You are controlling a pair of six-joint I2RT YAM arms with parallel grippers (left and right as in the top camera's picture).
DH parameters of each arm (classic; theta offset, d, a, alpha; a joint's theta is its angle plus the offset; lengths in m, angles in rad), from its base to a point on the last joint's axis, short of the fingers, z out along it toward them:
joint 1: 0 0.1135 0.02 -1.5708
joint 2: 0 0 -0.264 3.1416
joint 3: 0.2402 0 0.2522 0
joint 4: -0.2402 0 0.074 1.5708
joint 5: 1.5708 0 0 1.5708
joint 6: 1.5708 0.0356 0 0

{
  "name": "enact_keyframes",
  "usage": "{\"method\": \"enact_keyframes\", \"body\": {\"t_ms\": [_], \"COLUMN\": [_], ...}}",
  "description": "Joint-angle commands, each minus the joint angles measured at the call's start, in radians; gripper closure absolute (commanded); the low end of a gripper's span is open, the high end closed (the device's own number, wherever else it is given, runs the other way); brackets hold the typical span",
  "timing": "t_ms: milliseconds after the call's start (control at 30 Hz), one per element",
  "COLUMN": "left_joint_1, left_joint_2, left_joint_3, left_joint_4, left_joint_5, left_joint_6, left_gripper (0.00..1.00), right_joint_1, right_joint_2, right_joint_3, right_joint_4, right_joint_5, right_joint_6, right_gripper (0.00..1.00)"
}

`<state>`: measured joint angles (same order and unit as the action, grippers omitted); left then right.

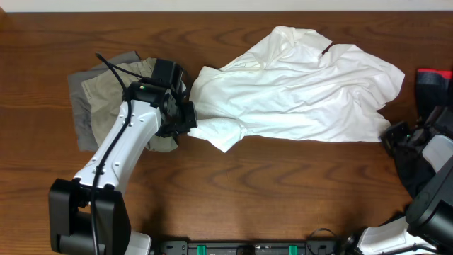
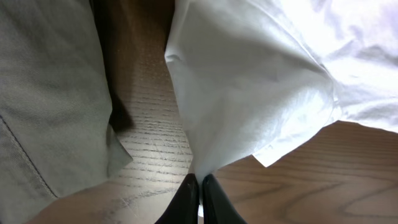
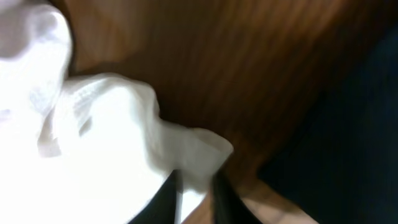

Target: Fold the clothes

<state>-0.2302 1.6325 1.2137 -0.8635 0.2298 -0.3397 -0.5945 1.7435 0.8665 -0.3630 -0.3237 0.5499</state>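
The large white T-shirt [image 1: 297, 92] lies crumpled across the middle and right of the table. My left gripper [image 1: 187, 120] is shut on its left edge, and the left wrist view shows the white cloth [image 2: 249, 93] pinched between the closed fingers [image 2: 200, 186]. Khaki shorts [image 1: 106, 88] lie on a grey piece [image 1: 78, 113] at the left, under my left arm; the shorts also show in the left wrist view [image 2: 43, 93]. My right gripper [image 1: 391, 134] is at the shirt's right lower corner. In the blurred right wrist view its fingers [image 3: 198, 186] are apart with the shirt's edge [image 3: 93, 137] between them.
A black garment [image 1: 407, 173] lies at the right edge beside my right arm, and shows in the right wrist view [image 3: 348, 112]. A dark item with a red top [image 1: 433, 74] sits at the far right. Bare wood table [image 1: 283, 191] runs along the front.
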Motion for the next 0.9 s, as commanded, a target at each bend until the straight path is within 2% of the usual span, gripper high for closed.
{"method": "enact_keyframes", "body": {"t_ms": [0,67,133,267,400,467,633,867], "left_joint_1": [0.003,0.003,0.003,0.003,0.003,0.003,0.003,0.003], "left_joint_2": [-0.007,-0.007,-0.007,-0.008,-0.008,-0.008,-0.023,-0.122], "left_joint_3": [0.012,0.012,0.012,0.012,0.012,0.012,0.02,0.103], "left_joint_4": [-0.002,-0.002,-0.003,-0.01,-0.01,-0.01,-0.023,-0.033], "left_joint_5": [-0.002,-0.002,-0.002,-0.002,-0.002,-0.002,-0.002,-0.003], "left_joint_6": [0.007,0.007,0.007,0.006,0.006,0.006,0.006,0.033], "left_gripper": [0.94,0.94,0.94,0.94,0.94,0.94,0.94,0.94], "right_joint_1": [0.001,0.001,0.003,0.011,0.014,0.014,0.014,0.014], "right_joint_2": [0.019,0.02,0.024,0.037,0.04,0.034,-0.075,-0.446], "right_joint_3": [-0.016,-0.017,-0.018,-0.02,-0.024,-0.023,-0.016,-0.015], "right_joint_4": [-0.003,-0.004,-0.003,0.0,0.029,0.044,0.041,-0.053], "right_joint_5": [0.048,0.062,0.087,0.126,0.137,0.132,0.035,0.003], "right_joint_6": [-0.02,-0.02,-0.017,0.004,0.002,0.002,-0.043,-0.05], "right_gripper": [0.61,0.61,0.7,0.72,0.93,0.99,0.99,0.99]}}
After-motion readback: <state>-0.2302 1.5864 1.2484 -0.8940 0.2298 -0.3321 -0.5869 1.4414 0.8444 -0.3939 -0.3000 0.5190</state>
